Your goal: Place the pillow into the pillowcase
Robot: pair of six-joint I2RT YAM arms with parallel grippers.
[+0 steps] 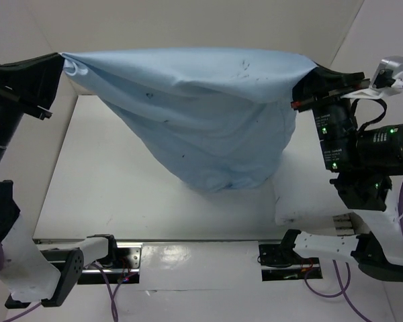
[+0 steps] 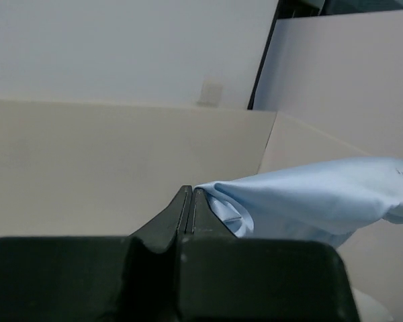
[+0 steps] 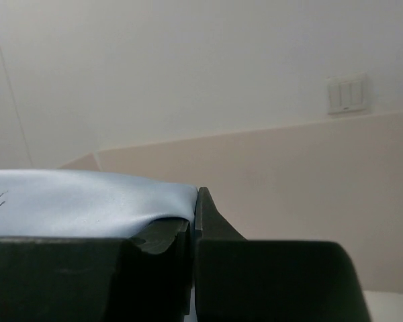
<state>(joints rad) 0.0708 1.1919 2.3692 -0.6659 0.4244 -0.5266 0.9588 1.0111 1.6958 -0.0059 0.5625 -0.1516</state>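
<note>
You find the pillowcase [image 1: 208, 114] off the table [image 1: 107, 188], stretched between both arms at the far side of the workspace. Your left gripper [image 1: 59, 64] holds the sack's left upper corner. In the left wrist view the fingers [image 2: 181, 211] are pressed flat together with no visible gap, and the blue hem [image 2: 221, 198] emerges directly at their tips. Your right gripper [image 1: 302, 84] holds the opposite upper corner. In the right wrist view the cloth [image 3: 74, 201] lies over one finger and runs down into the narrow slit between the two, which are closed tight on it. The top edge between the two grips is taut and nearly level. Below it the fabric hangs in diagonal folds and narrows to a rounded, bulging bottom that reaches down to about table level near the middle; whether it touches cannot be told. The cloth hides the interior, so what is inside the sack cannot be confirmed. A white cushion surface shows in the top view, to the right of the sack. Small dark specks mark the blue fabric.
</note>
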